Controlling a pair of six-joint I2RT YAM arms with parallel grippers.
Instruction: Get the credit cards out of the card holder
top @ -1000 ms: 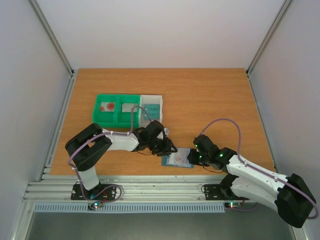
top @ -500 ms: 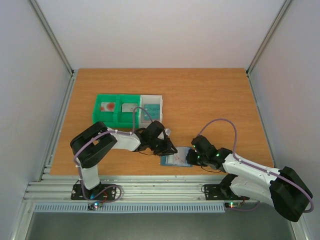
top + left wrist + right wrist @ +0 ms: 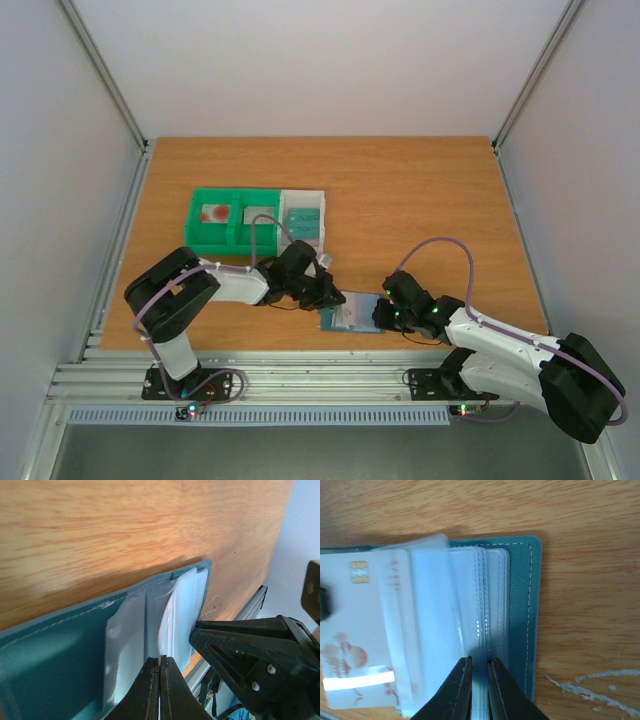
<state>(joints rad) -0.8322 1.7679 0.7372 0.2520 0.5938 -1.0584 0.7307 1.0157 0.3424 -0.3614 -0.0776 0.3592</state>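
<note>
The blue-grey card holder (image 3: 352, 316) lies open near the table's front edge, its clear sleeves fanned out (image 3: 522, 605). A pale credit card (image 3: 355, 630) with a chip and a red round mark sticks out of a sleeve on the left. My left gripper (image 3: 336, 298) sits at the holder's left edge; in the left wrist view its jaws (image 3: 160, 657) are pressed together on a thin pale edge, which looks like that card. My right gripper (image 3: 384, 316) is at the holder's right side, nearly shut on the sleeves by the spine (image 3: 479, 661).
A green tray (image 3: 215, 191) behind the left arm holds a pale card with a red mark (image 3: 214, 212) and another card (image 3: 257, 214). The white tray (image 3: 302, 193) beside it holds a teal card (image 3: 301, 218). The table's front edge and rail lie just below the holder.
My left arm pushed slightly right towards the holder, then drew back left. My right gripper edged closer to the holder and now stays there.
</note>
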